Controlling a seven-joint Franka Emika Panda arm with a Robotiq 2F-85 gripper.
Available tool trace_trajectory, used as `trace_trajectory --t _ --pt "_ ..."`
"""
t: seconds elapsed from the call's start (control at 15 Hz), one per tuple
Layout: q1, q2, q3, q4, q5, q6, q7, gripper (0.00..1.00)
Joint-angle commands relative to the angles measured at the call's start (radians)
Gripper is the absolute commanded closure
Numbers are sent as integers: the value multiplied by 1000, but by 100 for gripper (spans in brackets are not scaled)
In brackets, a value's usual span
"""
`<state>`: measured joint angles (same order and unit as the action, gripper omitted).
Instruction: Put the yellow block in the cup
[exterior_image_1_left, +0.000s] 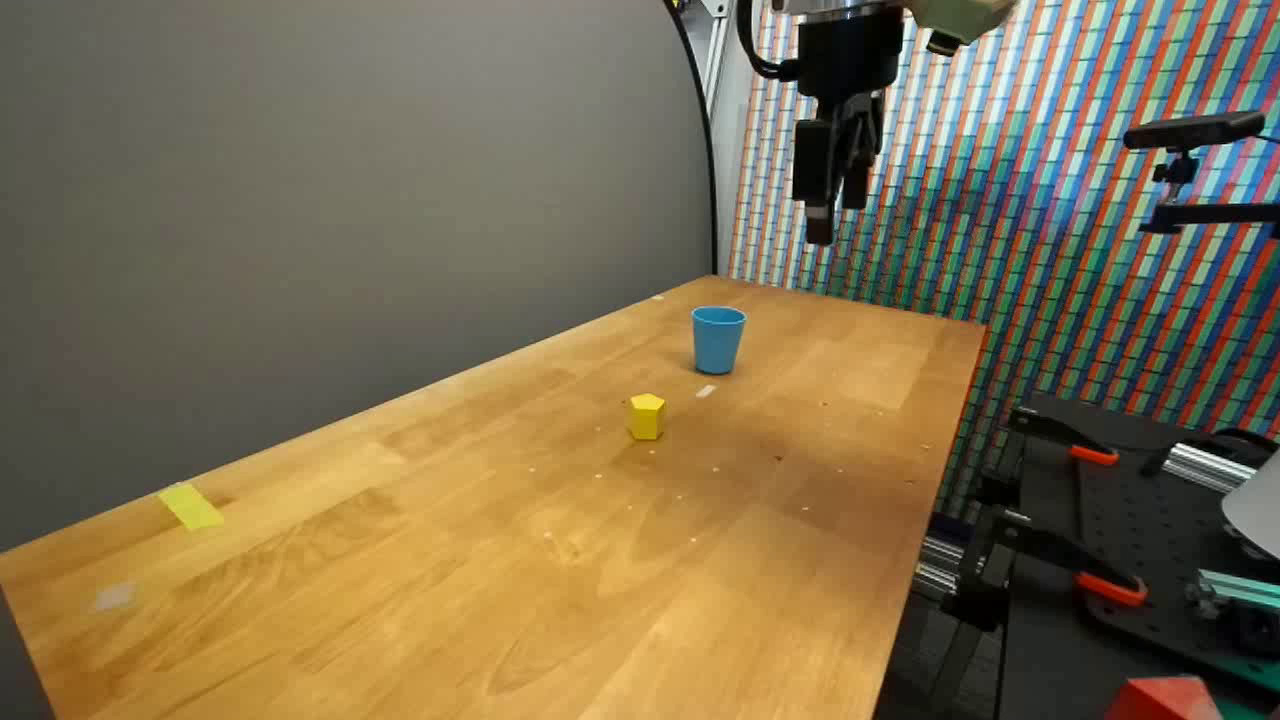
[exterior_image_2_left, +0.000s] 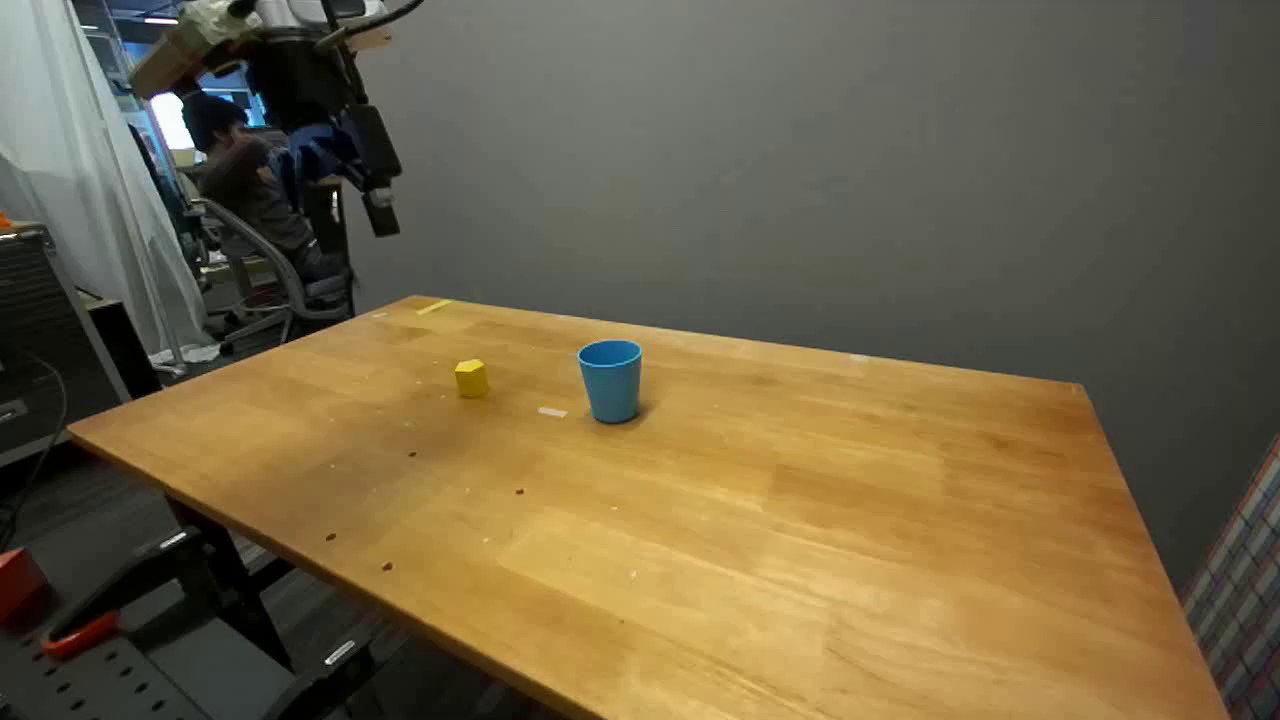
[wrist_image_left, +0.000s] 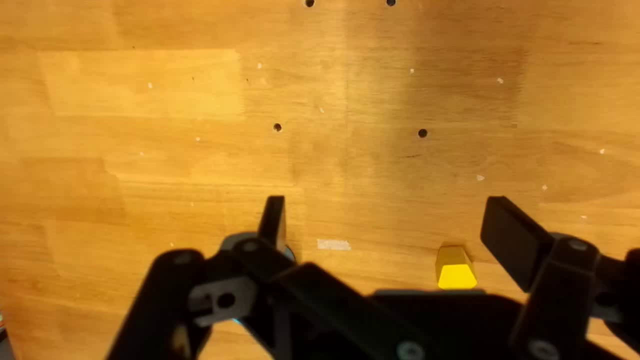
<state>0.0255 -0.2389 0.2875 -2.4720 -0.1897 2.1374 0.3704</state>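
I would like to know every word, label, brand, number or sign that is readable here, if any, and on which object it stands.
No text can be read in any view.
A pale mark on a black clamp is too small to read.
The blue cup and yellow block show no lettering.

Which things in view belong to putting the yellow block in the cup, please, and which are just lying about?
For the job:
yellow pentagonal block
upright blue cup
open claw

Just lying about:
yellow tape strip
pale tape strip
red object, identity unclear
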Motion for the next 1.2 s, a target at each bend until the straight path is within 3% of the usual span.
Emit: trace_trajectory --t 0.0,0.27,0.4,0.8,1.13 --pt "30 2 -30 4 -8 -2 6 0" --pt "29 13 -32 16 -6 4 -2 0" --pt "38 63 -60 19 72 161 -9 0" --pt "86 405 -88 128 282 570 -164 0" --pt "86 690 -85 314 322 580 -245 0"
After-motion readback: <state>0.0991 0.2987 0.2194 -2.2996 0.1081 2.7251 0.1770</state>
